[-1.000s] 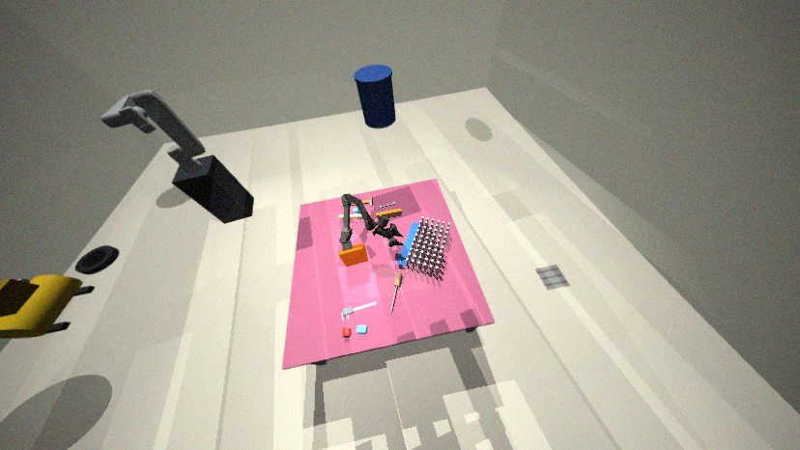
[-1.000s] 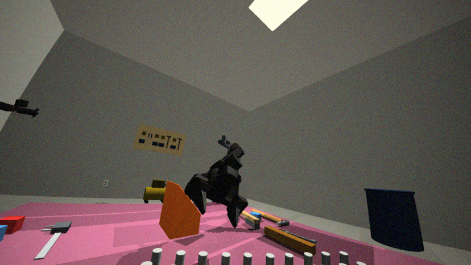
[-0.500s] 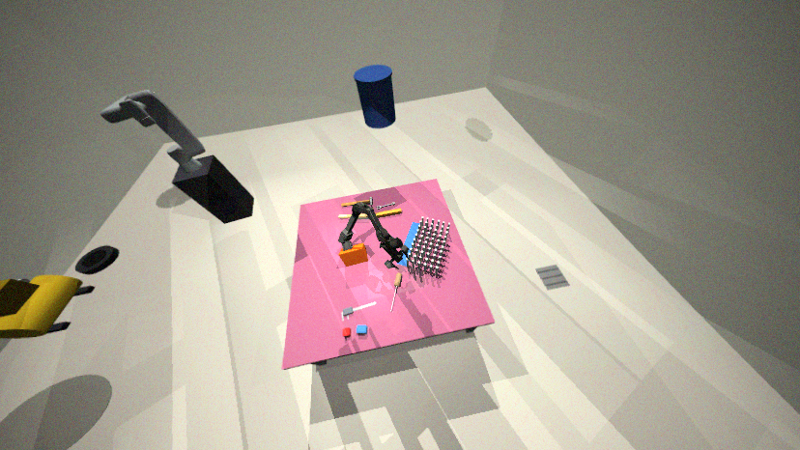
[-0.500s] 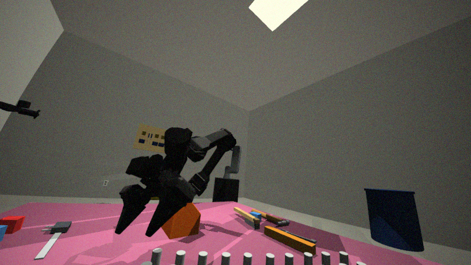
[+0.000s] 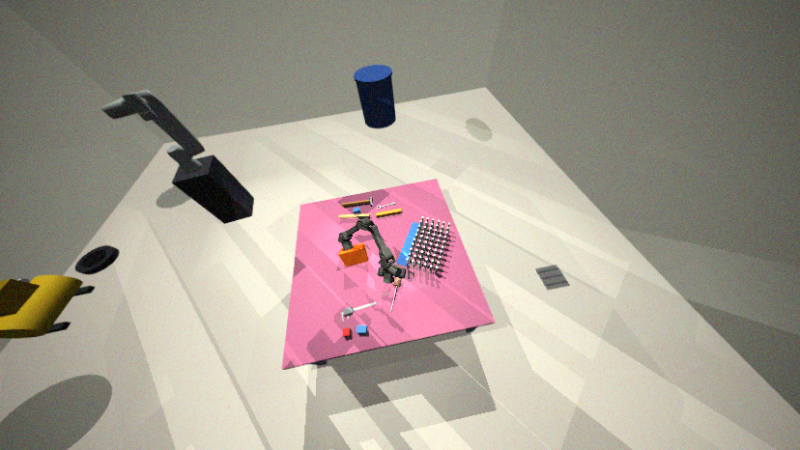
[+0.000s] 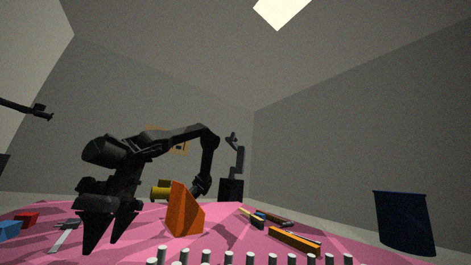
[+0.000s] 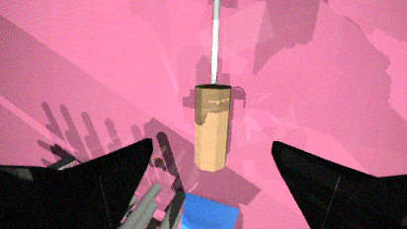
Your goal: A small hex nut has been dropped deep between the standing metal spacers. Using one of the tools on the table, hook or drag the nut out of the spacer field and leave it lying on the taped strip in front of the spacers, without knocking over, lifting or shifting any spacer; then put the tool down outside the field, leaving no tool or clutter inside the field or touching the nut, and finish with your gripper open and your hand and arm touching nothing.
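My gripper (image 5: 396, 278) (image 6: 99, 248) (image 7: 211, 145) is open and empty, pointing down. Its fingers stand apart on either side of, and above, the tan handle (image 7: 211, 133) of a tool with a thin pale shaft (image 5: 393, 299) (image 7: 214, 46), lying on the pink table. The shaft points away from the spacers. The standing metal spacers (image 5: 431, 245) (image 6: 250, 258) (image 7: 143, 207) form a dense field; in the wrist view some show at the lower left, behind the left finger. The blue taped strip (image 5: 407, 246) (image 7: 209, 214) runs along the field's front. The hex nut cannot be made out in any view.
Calipers (image 5: 347, 312) (image 6: 70, 223), a red block (image 5: 346, 333) (image 6: 27, 219) and a blue block (image 5: 361, 328) (image 6: 9, 229) lie at the near side. An orange wedge (image 5: 353, 256) (image 6: 176, 210) stands by the arm's base. A hammer (image 5: 356, 203), wrench (image 6: 304, 237) and yellow bar (image 5: 388, 212) (image 6: 293, 241) lie beyond.
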Robot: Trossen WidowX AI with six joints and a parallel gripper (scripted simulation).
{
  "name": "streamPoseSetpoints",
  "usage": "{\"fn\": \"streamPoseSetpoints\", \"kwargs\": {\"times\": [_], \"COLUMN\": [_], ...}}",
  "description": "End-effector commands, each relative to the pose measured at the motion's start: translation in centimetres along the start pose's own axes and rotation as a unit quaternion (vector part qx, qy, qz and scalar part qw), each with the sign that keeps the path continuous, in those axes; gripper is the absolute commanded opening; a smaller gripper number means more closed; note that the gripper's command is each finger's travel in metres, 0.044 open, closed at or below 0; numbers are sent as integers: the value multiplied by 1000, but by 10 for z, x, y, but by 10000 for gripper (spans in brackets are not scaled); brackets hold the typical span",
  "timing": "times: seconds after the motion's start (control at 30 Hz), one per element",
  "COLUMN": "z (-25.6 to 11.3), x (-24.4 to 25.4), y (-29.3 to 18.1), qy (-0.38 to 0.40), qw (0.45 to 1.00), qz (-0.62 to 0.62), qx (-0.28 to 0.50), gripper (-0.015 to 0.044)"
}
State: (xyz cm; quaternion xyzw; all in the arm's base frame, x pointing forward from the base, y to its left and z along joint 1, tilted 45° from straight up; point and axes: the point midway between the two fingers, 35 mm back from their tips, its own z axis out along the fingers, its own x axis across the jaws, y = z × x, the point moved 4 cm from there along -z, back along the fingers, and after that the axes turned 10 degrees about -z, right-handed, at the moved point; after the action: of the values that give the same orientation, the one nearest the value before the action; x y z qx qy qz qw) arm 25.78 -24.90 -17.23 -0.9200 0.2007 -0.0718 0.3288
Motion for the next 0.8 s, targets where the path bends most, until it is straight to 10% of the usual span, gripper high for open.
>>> {"fn": "streamPoseSetpoints", "kwargs": {"times": [0.0,0.47,0.77], "z": [-5,-3,0], "x": [8,8,10], "y": [0,-6,-14], "qy": [8,3,-37], "qw": [1000,1000,895], "qz": [2,-8,-442], "qx": [0,-1,-48], "gripper": [440,440,440]}}
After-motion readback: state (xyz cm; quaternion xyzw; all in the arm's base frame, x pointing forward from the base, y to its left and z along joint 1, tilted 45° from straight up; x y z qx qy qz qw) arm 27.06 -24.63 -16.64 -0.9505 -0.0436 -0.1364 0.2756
